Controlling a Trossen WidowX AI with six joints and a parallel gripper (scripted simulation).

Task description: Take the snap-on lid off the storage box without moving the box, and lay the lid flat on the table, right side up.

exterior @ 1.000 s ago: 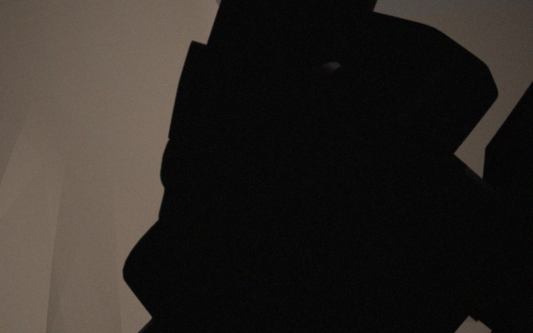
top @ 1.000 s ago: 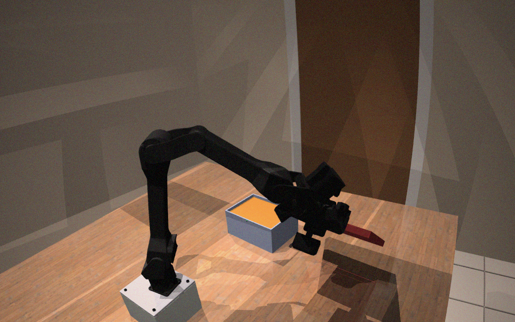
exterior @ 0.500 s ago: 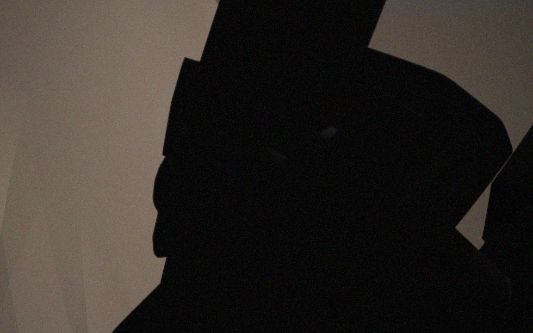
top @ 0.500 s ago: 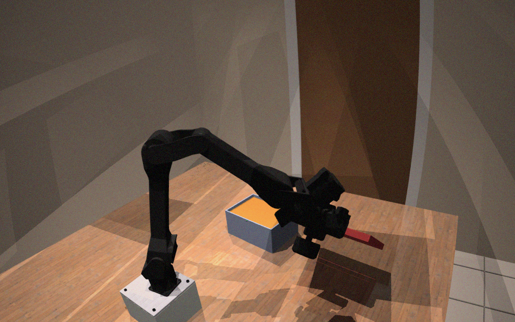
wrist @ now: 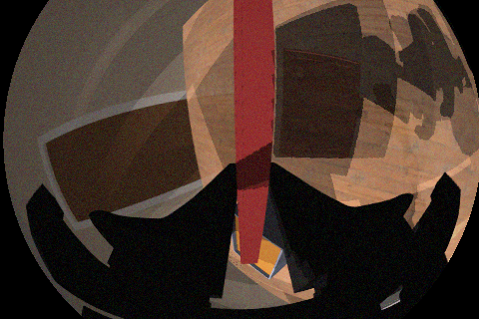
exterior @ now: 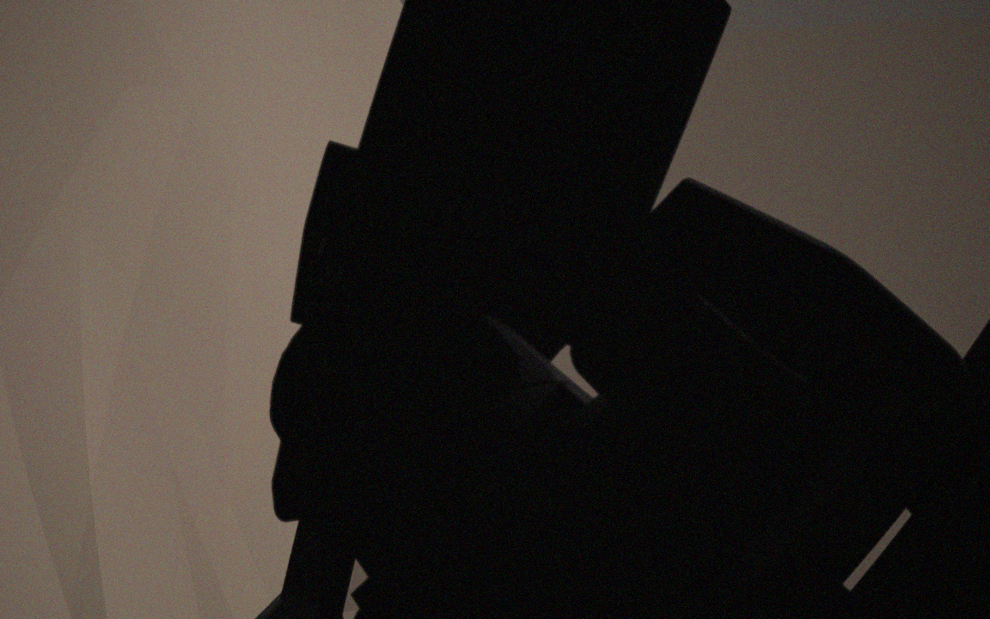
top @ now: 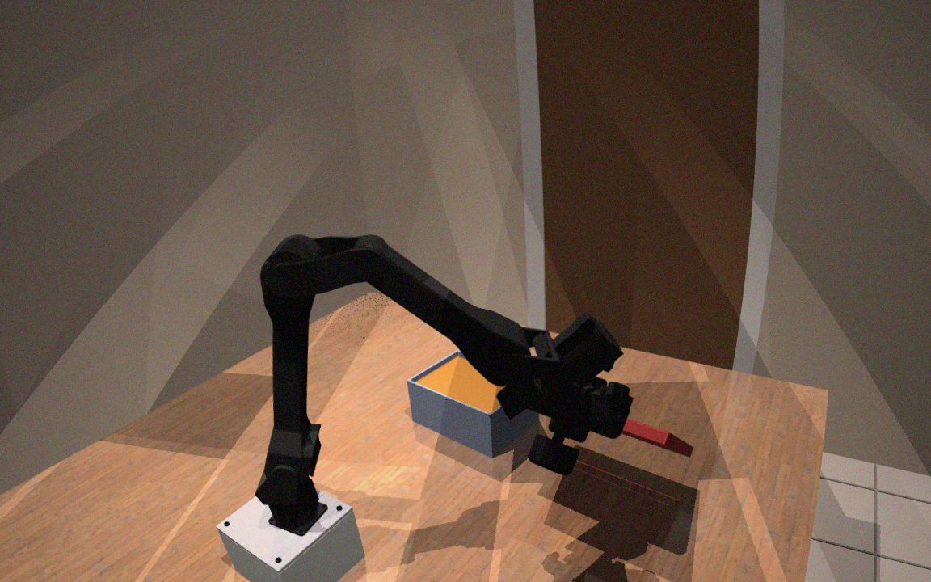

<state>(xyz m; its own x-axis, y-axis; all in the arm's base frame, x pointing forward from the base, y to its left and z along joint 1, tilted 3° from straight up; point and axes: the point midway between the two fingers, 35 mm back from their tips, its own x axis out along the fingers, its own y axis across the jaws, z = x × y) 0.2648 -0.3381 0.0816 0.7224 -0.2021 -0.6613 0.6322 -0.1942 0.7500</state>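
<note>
The red lid is off the box and shows as a narrow strip. It runs lengthwise between the fingers in the wrist view, seen nearly edge-on, and sticks out to the right of the gripper in the top view. My gripper is shut on it, above the table right of the box. The blue-grey storage box stands upright and open, with an orange inside. The arm hides its right part. The exterior view shows only the dark arm close up; lid and box are hidden there.
The wooden table has its right edge beyond the lid, with a tiled floor past it. A dark rectangular shadow lies on the table below the gripper. The arm's white base stands at front left. A brown door is behind.
</note>
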